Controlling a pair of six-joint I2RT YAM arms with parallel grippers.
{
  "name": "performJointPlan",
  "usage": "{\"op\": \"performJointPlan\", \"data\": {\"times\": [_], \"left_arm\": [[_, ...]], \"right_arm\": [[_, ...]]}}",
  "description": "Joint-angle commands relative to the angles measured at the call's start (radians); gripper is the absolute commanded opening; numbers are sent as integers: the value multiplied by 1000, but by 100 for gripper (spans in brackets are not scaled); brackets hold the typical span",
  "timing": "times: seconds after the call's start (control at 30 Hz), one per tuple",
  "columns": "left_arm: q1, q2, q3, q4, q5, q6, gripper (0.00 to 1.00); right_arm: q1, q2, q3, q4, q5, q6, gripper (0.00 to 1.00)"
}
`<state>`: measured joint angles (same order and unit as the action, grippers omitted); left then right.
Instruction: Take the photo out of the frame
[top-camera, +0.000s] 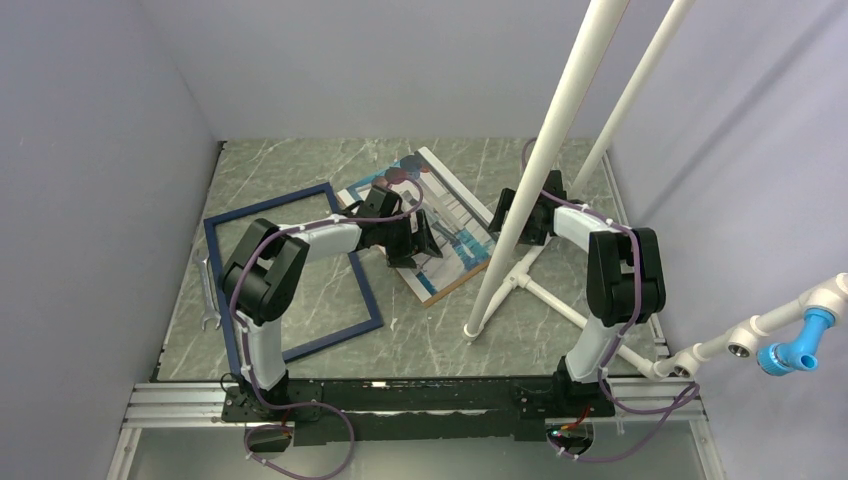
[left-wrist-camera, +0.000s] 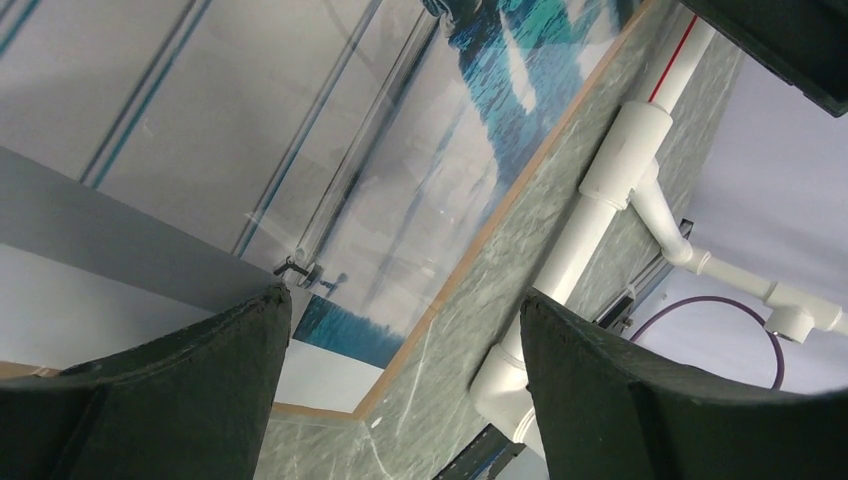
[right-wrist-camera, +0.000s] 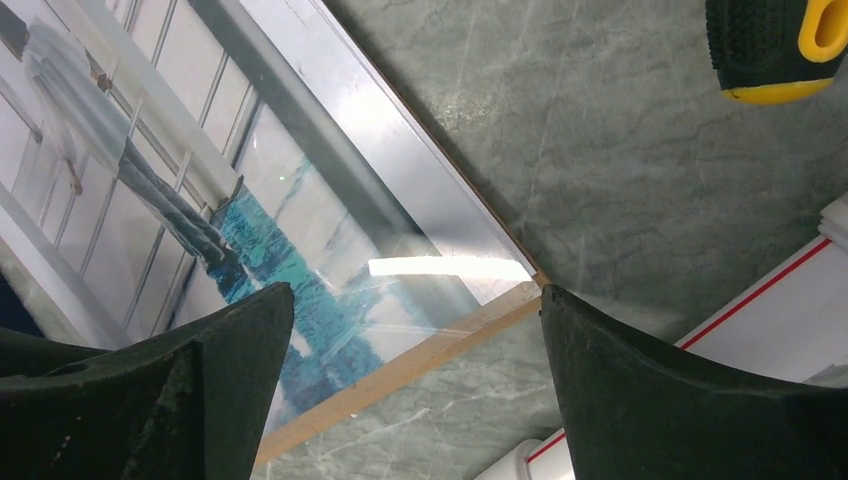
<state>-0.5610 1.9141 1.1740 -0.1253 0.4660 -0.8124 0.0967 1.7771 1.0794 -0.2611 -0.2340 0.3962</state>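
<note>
Right of the empty frame (top-camera: 268, 203), the photo (top-camera: 455, 215) lies flat on the desk (top-camera: 420, 330), under what looks like a clear sheet (right-wrist-camera: 440, 268), on a brown board (right-wrist-camera: 400, 375).
My left tool (left-wrist-camera: 405, 310) and right tool (right-wrist-camera: 415, 330) hang released over it, holding nothing. I'd pin one end, then work a finger gently under the near corner to avoid creasing.

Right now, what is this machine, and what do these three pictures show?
These are two robot arms bolted to a table. The wide picture looks down from above; the other two come from a camera on each wrist, the dark shapes there being its own fingers. On the table lie an empty blue frame, the photo on its brown board, and a wrench. The left gripper hovers over the photo, the right gripper by its edge; both are open, holding nothing.
</note>
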Motion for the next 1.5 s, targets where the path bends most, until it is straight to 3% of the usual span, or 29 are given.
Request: {"op": "performJointPlan", "data": {"times": [0.0, 0.33, 0.67, 0.93, 1.1, 1.23, 1.37, 1.47], "left_arm": [[6, -72, 51, -55, -29, 33, 87], [8, -137, 17, -214, -270, 19, 87], [10, -163, -40, -203, -336, 32, 90], [12, -238, -11, -197, -328, 95, 93], [13, -230, 45, -200, -263, 120, 94], [14, -160, 68, -173, -202, 110, 93], [15, -87, 81, -148, -165, 112, 91], [16, -51, 91, -148, -171, 112, 91]], "right_arm": [[4, 29, 58, 54, -18, -36, 94], [4, 113, 123, 77, -105, -73, 94], [4, 124, 117, 102, -161, -58, 94], [5, 76, 102, 121, -185, -35, 95], [4, 37, 123, 13, 9, -17, 96], [4, -25, 68, -19, 32, 5, 95], [4, -72, 10, 9, -9, 41, 92], [4, -57, 3, 13, -10, 46, 83]]}}
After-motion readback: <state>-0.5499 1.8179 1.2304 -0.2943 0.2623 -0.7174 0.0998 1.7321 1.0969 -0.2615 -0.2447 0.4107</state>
